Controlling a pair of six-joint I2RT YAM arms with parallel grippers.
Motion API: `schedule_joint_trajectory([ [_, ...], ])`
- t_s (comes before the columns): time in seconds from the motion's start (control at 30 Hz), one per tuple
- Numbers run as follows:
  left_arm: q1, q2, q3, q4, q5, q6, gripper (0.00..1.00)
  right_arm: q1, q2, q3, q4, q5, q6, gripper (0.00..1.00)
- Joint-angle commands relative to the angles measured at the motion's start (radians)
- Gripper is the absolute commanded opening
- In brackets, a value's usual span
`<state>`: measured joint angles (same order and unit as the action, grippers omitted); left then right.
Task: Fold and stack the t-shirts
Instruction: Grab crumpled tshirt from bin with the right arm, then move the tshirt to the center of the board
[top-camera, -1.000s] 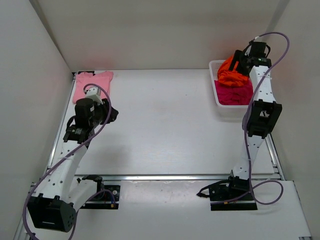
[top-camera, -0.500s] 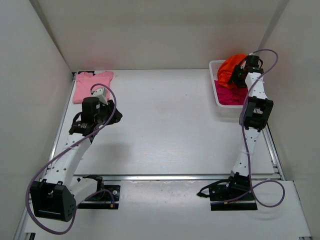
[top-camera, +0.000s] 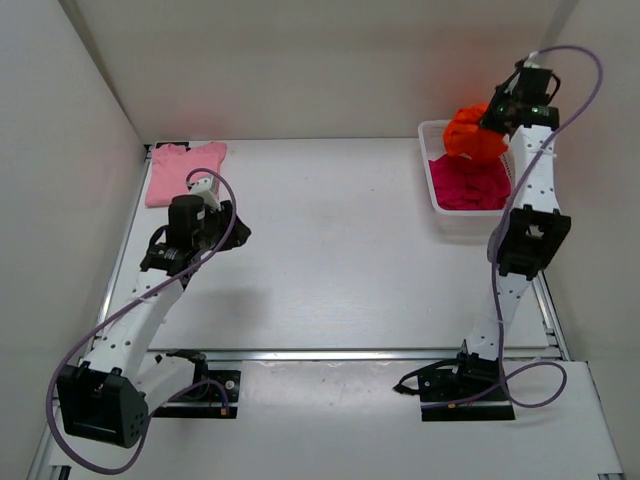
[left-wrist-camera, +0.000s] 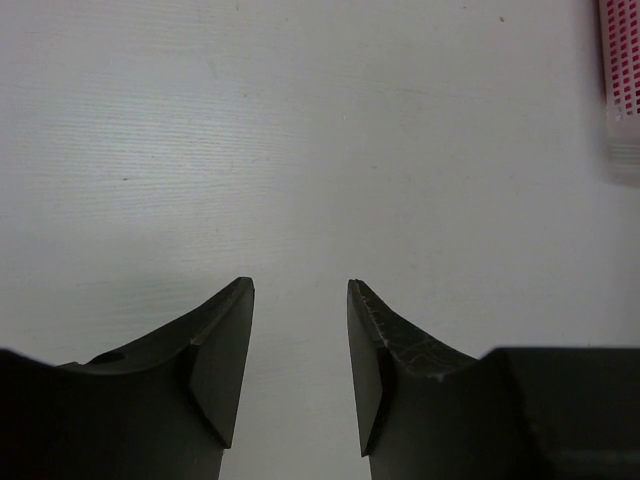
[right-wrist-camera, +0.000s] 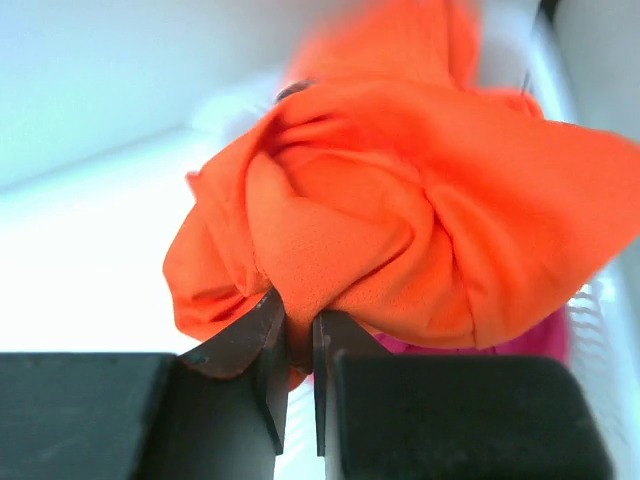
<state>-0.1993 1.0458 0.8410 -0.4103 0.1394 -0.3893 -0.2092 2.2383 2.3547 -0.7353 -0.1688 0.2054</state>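
Observation:
The bright orange t-shirt (top-camera: 472, 134) hangs bunched above the white mesh basket (top-camera: 436, 203) at the back right. My right gripper (right-wrist-camera: 297, 318) is shut on a fold of this orange t-shirt (right-wrist-camera: 400, 240). The magenta t-shirt (top-camera: 468, 186) lies in the basket below it. A light pink t-shirt (top-camera: 183, 169) lies folded flat at the back left corner of the table. My left gripper (left-wrist-camera: 300, 290) is open over bare table, a little in front of the pink shirt, with nothing between its fingers.
White walls close the table on the left, back and right. The basket edge (left-wrist-camera: 622, 90) shows at the top right of the left wrist view. Both arm bases and purple cables (top-camera: 210, 385) sit at the near edge.
My right gripper has shut on the orange t-shirt and lifted it above the basket. The left arm shifted slightly toward the table middle.

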Motion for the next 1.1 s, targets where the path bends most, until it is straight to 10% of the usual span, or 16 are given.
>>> schedule_joint_trajectory([
  [0.0, -0.02, -0.049, 0.017, 0.007, 0.002, -0.019, 0.53, 0.068, -0.351, -0.047, 0.088, 0.005, -0.033, 0.0],
  [0.33, 0.144, -0.173, 0.043, -0.096, 0.035, 0.039, 0.67, 0.491, -0.985, -0.753, 0.385, 0.09, -0.02, 0.0],
  [0.7, 0.06, -0.171, 0.037, -0.121, 0.042, -0.006, 0.73, 0.694, -0.942, -1.063, 0.41, -0.09, 0.106, 0.0],
  [0.9, -0.118, -0.06, 0.041, -0.136, -0.052, 0.0, 0.8, 0.688, -0.79, -1.042, 0.311, -0.065, 0.098, 0.48],
  [1.07, -0.124, -0.006, 0.017, -0.084, -0.031, -0.031, 0.81, 0.639, -0.828, -1.143, 0.309, -0.034, 0.083, 0.55],
])
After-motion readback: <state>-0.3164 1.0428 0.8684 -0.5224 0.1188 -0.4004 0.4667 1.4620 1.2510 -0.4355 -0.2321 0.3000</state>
